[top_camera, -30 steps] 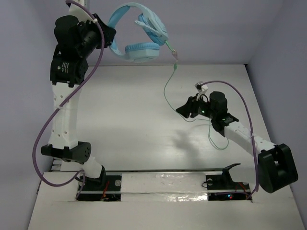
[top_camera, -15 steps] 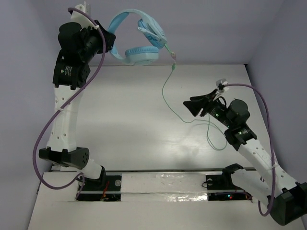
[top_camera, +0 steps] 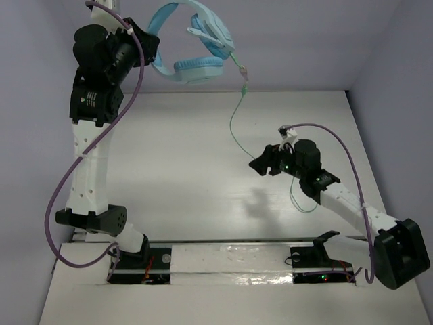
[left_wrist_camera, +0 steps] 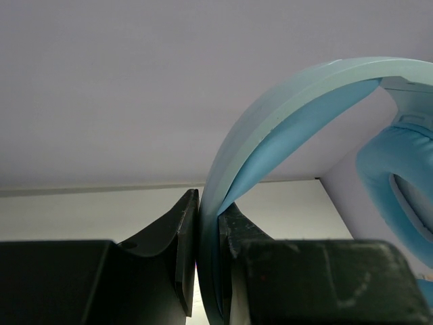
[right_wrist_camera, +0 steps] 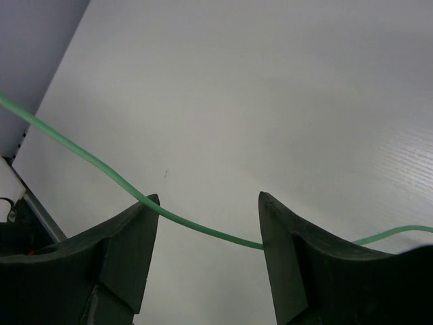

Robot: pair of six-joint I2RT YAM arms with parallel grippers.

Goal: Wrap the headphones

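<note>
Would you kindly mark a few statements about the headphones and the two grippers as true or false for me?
1. The left gripper is clamped on the headband of the headphones. True.
2. The headphones rest on the table. False: they are held up in the air, off the table.
3. The right gripper is shut on the cable. False: its fingers stand apart, with the cable running across the gap.
4. The cable hangs down from the headphones toward the table. True.
</note>
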